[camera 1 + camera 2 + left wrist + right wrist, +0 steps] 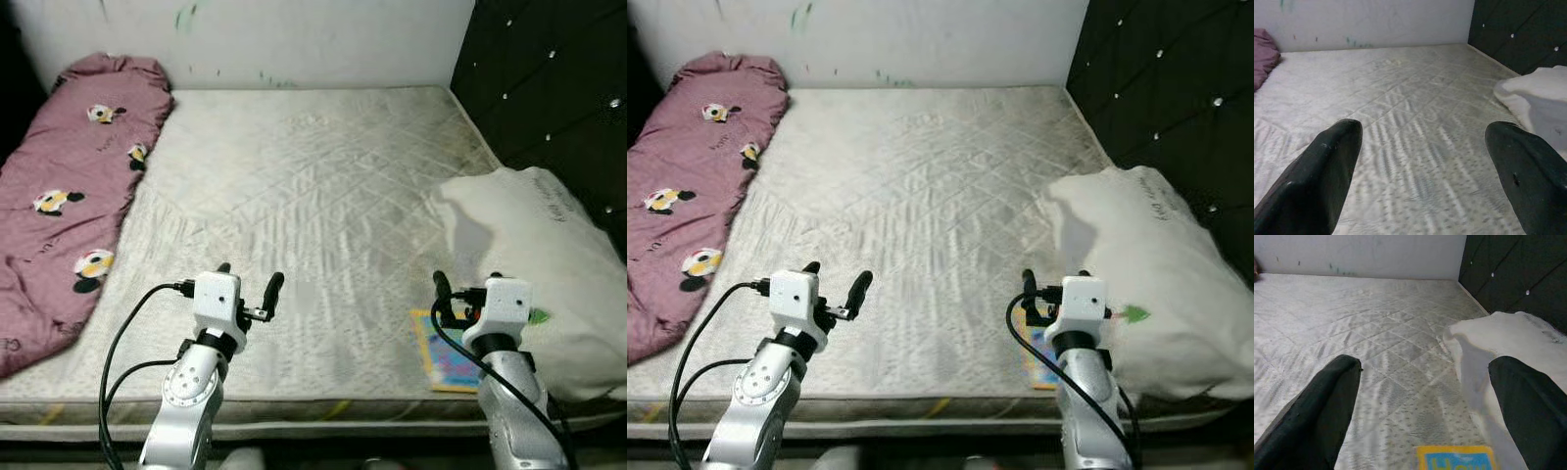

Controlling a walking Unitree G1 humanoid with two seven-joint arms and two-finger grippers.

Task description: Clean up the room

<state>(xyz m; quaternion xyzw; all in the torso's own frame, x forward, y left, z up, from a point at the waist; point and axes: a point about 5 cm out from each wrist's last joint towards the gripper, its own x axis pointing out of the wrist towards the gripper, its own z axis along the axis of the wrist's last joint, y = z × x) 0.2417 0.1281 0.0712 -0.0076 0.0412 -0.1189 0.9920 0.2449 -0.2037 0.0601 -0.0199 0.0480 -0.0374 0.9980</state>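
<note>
Bare quilted mattress (313, 196) | book (446, 354) at near edge, long axis toward wall | right gripper (468, 289) spread above it | left gripper (250, 279) spread over bare mattress | pink duvet (69, 186) along left side.

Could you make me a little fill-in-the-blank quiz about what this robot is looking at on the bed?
1. The pink blanket with cartoon prints lies along the robot's ____ side of the mattress.
2. The colourful book lies right beside the white ____.
3. The end effector nearest the book is the ____ one.
4. Both end effectors hover over the mattress with fingers ____.

Missing words: left; pillow; right; open
</note>
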